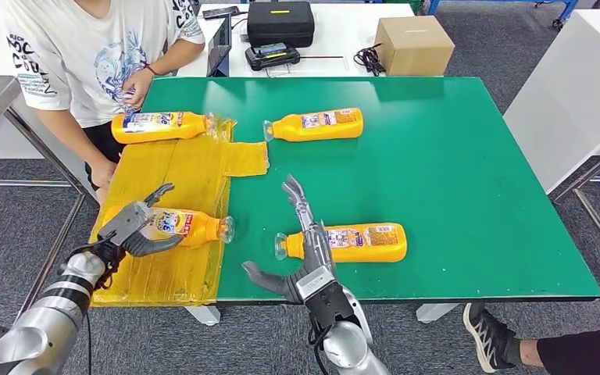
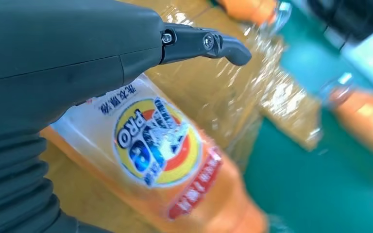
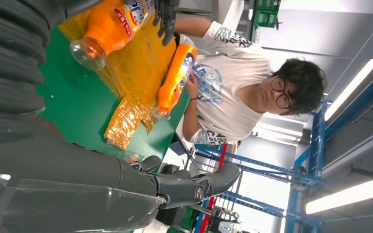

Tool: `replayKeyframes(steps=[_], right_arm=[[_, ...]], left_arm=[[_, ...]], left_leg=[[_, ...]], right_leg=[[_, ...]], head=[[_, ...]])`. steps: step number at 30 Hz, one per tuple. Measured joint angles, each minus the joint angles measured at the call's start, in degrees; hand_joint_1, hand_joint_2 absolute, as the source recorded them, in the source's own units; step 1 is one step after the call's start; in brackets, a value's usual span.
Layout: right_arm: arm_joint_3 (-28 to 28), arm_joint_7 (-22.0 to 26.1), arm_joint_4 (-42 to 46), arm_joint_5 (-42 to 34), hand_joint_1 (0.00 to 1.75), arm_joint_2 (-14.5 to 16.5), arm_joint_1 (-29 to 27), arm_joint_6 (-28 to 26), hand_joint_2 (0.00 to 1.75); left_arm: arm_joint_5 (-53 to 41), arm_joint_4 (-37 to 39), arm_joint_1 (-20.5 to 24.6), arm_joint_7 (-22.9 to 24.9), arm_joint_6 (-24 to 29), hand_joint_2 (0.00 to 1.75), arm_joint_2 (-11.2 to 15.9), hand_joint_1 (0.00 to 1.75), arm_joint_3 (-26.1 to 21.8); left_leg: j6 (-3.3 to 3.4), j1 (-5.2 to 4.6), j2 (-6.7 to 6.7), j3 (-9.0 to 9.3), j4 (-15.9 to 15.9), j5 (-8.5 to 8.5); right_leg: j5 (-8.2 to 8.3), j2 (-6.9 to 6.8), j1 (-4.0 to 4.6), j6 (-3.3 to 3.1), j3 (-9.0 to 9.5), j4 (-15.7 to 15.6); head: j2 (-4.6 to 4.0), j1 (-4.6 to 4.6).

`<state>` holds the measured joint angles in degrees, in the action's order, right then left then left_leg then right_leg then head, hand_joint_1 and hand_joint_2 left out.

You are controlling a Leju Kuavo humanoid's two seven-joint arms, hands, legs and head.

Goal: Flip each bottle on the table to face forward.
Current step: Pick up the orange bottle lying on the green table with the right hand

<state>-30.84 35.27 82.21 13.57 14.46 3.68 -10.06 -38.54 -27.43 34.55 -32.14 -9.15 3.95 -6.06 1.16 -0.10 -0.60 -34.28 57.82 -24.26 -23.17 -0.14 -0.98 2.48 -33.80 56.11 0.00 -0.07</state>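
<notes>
Four orange bottles lie flat on the table. Left hand point(image 1: 134, 229) is open over the near-left bottle point(image 1: 191, 226) on the yellow sheet point(image 1: 180, 172), logo up. Right hand point(image 1: 306, 250) spread, holding nothing, beside the near-right bottle point(image 1: 355, 242), seemingly poised to turn it. A person's hand point(image 1: 135, 87) touches the far-left bottle point(image 1: 160, 125).

A green-topped rectangular table point(image 1: 453, 156) carries a yellow taped cardboard sheet point(image 1: 180, 168) at left and four orange plastic bottles lying flat across it.
</notes>
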Motion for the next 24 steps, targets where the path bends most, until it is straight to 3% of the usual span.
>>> replayKeyframes(steps=[5, 12, 16, 20, 24], right_arm=[[-0.01, -0.55, -0.51, 0.73, 0.00, 0.34, 0.02, -0.78, 1.75], [-0.21, -1.17, -1.16, 1.83, 0.00, 0.57, 0.01, -1.46, 1.75], [-0.49, -1.36, -1.65, 2.29, 0.00, 0.70, 0.02, -1.69, 1.75], [-0.96, -1.37, -2.18, 2.34, 0.00, 0.68, 0.08, -1.93, 1.75], [-1.22, -1.37, -2.85, 2.35, 0.00, 0.63, 0.16, -2.10, 1.75]], left_arm=[[9.93, -2.63, -2.27, -1.07, 1.81, 0.00, -2.46, 0.00, -3.19], [14.28, -7.08, -5.14, -5.42, 18.30, 0.00, -6.41, 0.00, -5.20], [17.18, -9.24, -6.02, -6.76, 22.39, 0.00, -8.33, 0.00, -6.48], [18.57, -11.84, -6.96, -6.80, 26.06, 1.75, -9.21, 0.00, -6.83], [19.64, -15.99, -7.99, -6.81, 33.18, 1.75, -9.38, 0.00, -5.15]], left_leg=[[0.01, 0.00, 0.01, -0.13, 0.01, 0.01], [0.02, 0.00, 0.05, -0.44, 0.03, 0.03], [0.02, 0.01, 0.05, -0.56, 0.03, 0.03], [0.02, 0.01, 0.08, -0.71, 0.03, 0.03], [0.02, 0.01, 0.05, -0.79, 0.03, 0.03]], right_leg=[[0.02, 0.01, 0.00, -0.01, -0.13, 0.00], [0.06, 0.02, 0.01, -0.03, -0.45, 0.00], [0.06, 0.02, 0.01, -0.03, -0.56, 0.01], [0.06, 0.02, 0.01, -0.03, -0.73, 0.01], [0.06, 0.02, 0.01, -0.03, -0.79, 0.01]], head=[[0.00, 0.01], [0.00, 0.01], [0.00, 0.01], [0.00, 0.00], [0.00, 0.01]])
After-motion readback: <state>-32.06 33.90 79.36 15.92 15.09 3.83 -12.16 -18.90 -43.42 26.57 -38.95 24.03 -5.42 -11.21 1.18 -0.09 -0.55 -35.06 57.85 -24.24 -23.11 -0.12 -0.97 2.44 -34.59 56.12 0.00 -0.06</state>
